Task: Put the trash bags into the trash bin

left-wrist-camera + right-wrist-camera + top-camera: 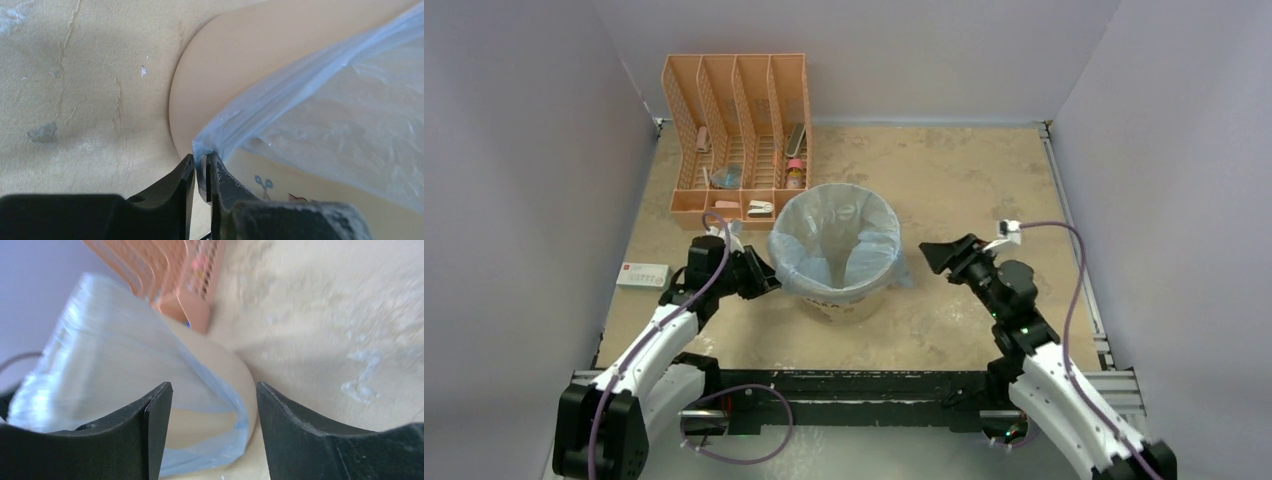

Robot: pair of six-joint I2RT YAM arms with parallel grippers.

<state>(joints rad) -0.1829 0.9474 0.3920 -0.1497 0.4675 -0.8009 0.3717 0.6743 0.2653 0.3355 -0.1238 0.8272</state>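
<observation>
The trash bin [844,302] is standing on the table [964,180], and the trash bag [824,225] is sitting inside it, its pale blue film spreading over the bin's rim and draping down the outside, lowest on the bin's right side. At the bin's left wall the left gripper [200,162] is pinching the bag's folded edge, its two black fingers pressing together on the film just outside the bin. To the right of the bin, a little apart from it, the right gripper [929,255] is hovering with its fingers spread wide and holding nothing, pointing toward the draped film. Just behind the bin, on its far left, an orange mesh file organizer [734,130] is standing with small items in its slots. Left of the bin, beyond the left arm, a small white box [644,275] is lying flat.
</observation>
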